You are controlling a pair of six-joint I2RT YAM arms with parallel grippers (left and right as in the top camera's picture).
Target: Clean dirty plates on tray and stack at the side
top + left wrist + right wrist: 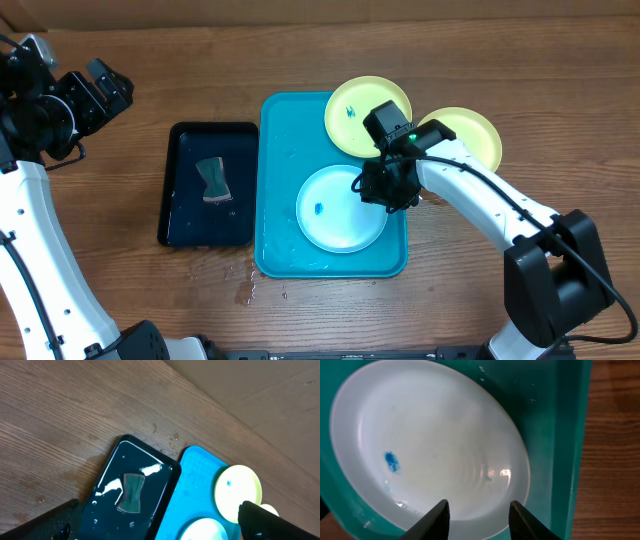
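Note:
The bright cyan tray [280,130] lies mid-table. A light cyan plate [335,215] with a small blue smear [318,209] lies in its near half. A yellow-green plate [350,110] with a blue smear sits at the tray's far right corner, over the rim. A second yellow-green plate [475,135] lies on the table to the right. My right gripper [385,190] hovers open over the cyan plate's right edge [420,440], its fingers [479,515] empty. My left gripper [95,90] is far left, open and empty; its view shows the tray [195,475] and the smeared yellow-green plate [237,492].
A narrow black tray [185,215] holding water and a grey-green sponge [212,180] lies left of the cyan tray; it also shows in the left wrist view [115,510]. Water drops lie on the wood by the tray's near left corner [245,290].

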